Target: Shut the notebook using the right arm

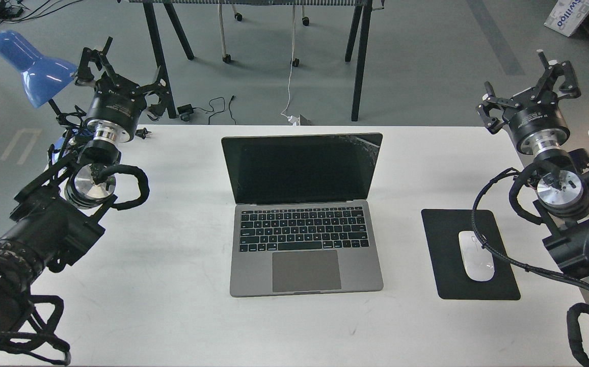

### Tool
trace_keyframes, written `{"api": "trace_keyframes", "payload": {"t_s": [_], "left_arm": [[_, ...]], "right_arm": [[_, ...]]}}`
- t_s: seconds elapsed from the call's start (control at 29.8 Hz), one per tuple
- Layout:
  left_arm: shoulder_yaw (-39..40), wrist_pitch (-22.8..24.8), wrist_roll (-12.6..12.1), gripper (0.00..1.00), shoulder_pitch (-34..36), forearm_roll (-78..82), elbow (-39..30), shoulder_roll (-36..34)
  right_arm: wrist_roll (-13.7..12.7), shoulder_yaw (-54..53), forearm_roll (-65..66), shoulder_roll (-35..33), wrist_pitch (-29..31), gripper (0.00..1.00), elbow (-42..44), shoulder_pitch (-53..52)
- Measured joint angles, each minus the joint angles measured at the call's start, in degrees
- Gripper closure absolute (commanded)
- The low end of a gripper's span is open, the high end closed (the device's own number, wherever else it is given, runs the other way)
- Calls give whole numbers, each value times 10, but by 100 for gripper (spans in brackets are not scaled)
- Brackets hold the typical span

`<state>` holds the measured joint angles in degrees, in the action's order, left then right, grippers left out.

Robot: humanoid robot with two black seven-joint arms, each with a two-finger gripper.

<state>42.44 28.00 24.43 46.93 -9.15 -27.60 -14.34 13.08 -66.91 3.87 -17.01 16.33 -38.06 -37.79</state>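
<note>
The notebook (304, 214) lies open in the middle of the white table (172, 285), its dark screen upright and cracked at the top right corner. The right arm (554, 168) rises from the right edge, well to the right of the notebook. Its gripper (526, 84) is open and empty, held high past the table's far right corner. My left gripper (121, 66) is also open and empty, raised at the far left beside the blue lamp.
A black mouse pad (467, 255) with a white mouse (476, 262) lies right of the notebook, under the right arm's cable. A blue lamp (32, 66) stands at the far left. Black table legs (358, 61) and cables are on the floor behind.
</note>
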Motion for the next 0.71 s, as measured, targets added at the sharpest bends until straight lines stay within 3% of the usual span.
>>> {"api": "trace_keyframes", "payload": {"t_s": [0.44, 0.71], "left_arm": [[-1, 0, 1, 0, 0, 1, 0, 1], [-1, 0, 1, 0, 0, 0, 0, 1]], "right_arm": [[0, 41, 0, 15, -1, 0, 12, -30], [-1, 141, 1, 90, -1, 0, 126, -146]]}}
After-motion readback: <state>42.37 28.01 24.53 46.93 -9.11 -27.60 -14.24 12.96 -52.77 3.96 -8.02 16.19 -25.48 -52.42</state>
